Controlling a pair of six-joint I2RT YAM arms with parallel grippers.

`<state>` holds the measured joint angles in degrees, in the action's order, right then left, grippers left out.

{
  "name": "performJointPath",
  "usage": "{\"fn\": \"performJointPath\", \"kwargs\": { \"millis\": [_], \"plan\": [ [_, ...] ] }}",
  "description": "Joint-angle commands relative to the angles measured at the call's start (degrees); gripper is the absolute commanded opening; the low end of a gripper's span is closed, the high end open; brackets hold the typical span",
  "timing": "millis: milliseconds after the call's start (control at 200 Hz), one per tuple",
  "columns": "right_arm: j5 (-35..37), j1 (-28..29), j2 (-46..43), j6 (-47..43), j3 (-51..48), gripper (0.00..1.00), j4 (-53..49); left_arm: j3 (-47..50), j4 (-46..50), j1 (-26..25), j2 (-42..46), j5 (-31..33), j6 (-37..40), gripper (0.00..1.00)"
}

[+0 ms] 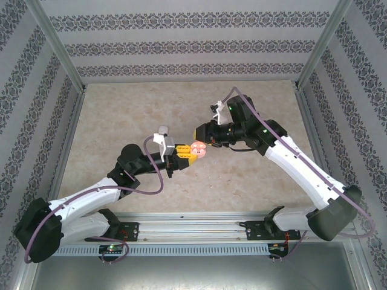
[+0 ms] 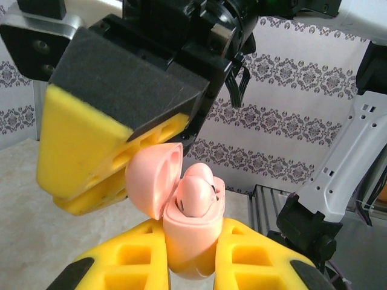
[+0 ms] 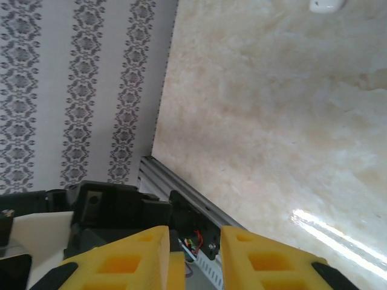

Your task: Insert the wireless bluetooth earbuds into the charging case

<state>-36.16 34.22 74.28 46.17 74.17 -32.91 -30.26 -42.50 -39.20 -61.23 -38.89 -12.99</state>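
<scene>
Pinches glossy pink rounded charging case (image 2: 192, 241), smooth earbud (image 2: 196, 193) seated, in left gripper (image 2: 193, 229); leaves right gripper (image 3: 195, 238) narrowly parted, empty.

Both arms reach in toward each other, elbows bent, wrists nearly nose to nose. The left gripper (image 1: 183, 155) is clamped tight, with the charging case (image 2: 192, 238) pinched between its yellow fingers (image 2: 130, 260). The right gripper (image 3: 192, 241) faces it with jaws slightly parted and nothing between them. One of its pads (image 2: 91, 133) hangs just above the left fingertips, off to one side and clear of them.
</scene>
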Motion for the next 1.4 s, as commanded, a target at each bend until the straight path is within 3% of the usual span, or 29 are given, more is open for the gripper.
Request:
{"fn": "performJointPath", "kwargs": {
  "millis": [0,305,674,934,1179,1394],
  "plan": [
    [-6.59,0.65,-3.31,0.82,-1.97,0.28,3.63,-2.21,0.03,1.03,-0.36,1.18,-3.27,0.0],
    [-4.4,2.98,-5.3,-2.37,-4.01,0.28,1.36,-3.7,2.08,1.56,-0.47,2.3,-6.05,0.0],
    [14.51,7.2,-4.71,-12.44,-1.39,0.23,-8.35,-5.83,1.76,2.72,-1.2,1.44,-12.29,0.0],
    [21.45,6.67,-6.54,-15.72,1.15,0.42,-6.78,-4.84,1.84,3.08,-1.92,0.95,-11.35,0.0],
    [24.0,2.84,-9.74,-18.55,2.5,0.49,-4.28,-2.8,2.14,3.58,-3.14,1.99,-11.69,0.0],
    [31.19,-0.8,-15.0,-21.07,-3.01,0.59,-3.36,-3.62,5.89,6.68,-8.12,4.96,-14.74,0.0]
  ]
}}
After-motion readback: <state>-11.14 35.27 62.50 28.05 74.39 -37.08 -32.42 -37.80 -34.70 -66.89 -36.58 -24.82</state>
